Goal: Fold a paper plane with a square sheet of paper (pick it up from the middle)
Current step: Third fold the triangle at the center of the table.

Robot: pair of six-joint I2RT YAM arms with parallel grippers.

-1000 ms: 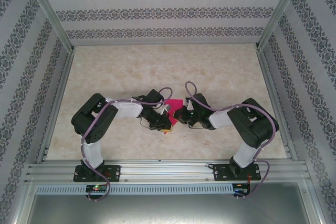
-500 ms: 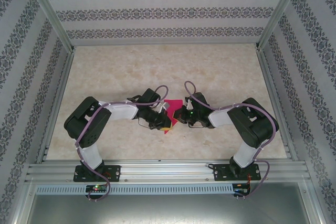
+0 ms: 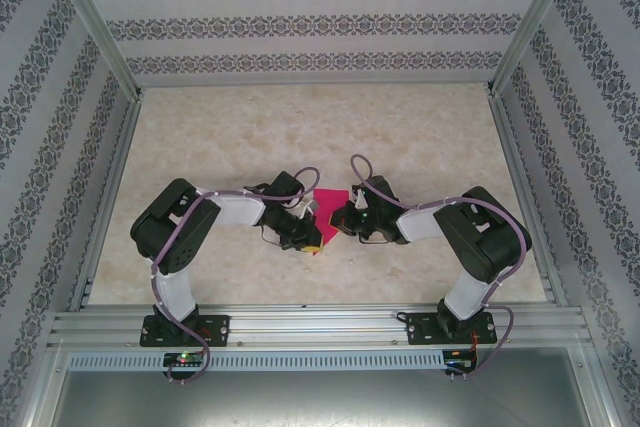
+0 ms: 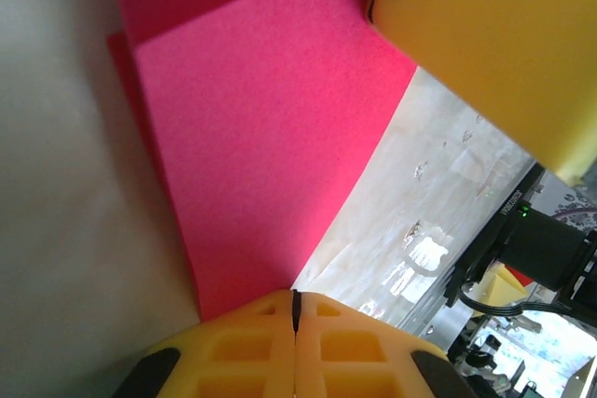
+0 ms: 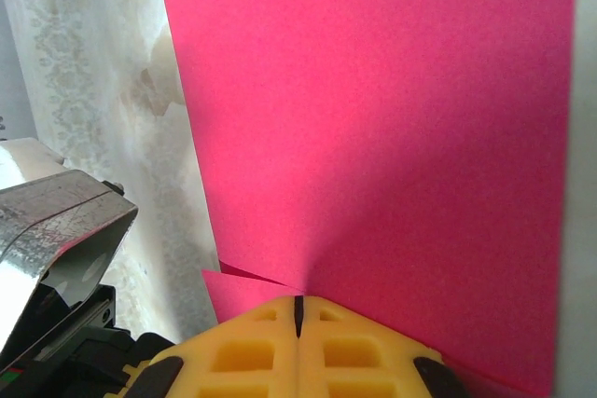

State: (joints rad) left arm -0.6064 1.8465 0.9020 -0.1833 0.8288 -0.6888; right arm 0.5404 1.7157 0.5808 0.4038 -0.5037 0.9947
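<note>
Table (image 3: pixel 420 137): one, pale marbled top, patterned walls on three sides.

Arms: two. The left arm (image 3: pixel 175 232) and right arm (image 3: pixel 480 237) both bend inward toward the sheet of paper (image 3: pixel 328 201), one on each side of it. One purple cable runs along each arm.

Sheet of paper: one, magenta-pink. It sits between the two wrist heads, in the near half of the table.

- Top view: only a small pink patch is visible, with a point trailing toward the arm bases. The wrist heads cover the rest, and the jaws cannot be read here.
- Left wrist view: the sheet (image 4: pixel 270 137) narrows toward the camera. A shadowed flap crosses its far end, and a second layer's edge peeks out on the left. The two yellow fingers (image 4: pixel 242 351) are pressed together, and the sheet's narrow end runs in at their seam, but the left jaws are shut and press on the sheet without holding it. A third yellow pad (image 4: pixel 485 34) overlaps the sheet's far right corner.
- Right wrist view: the sheet (image 5: pixel 392 118) appears as a broad flat face. A small under-layer corner pokes out to the left of the seam. The two yellow fingers (image 5: pixel 364 356) meet with no gap, and the sheet's edge enters between them, so the right jaws are closed on the sheet.
</note>
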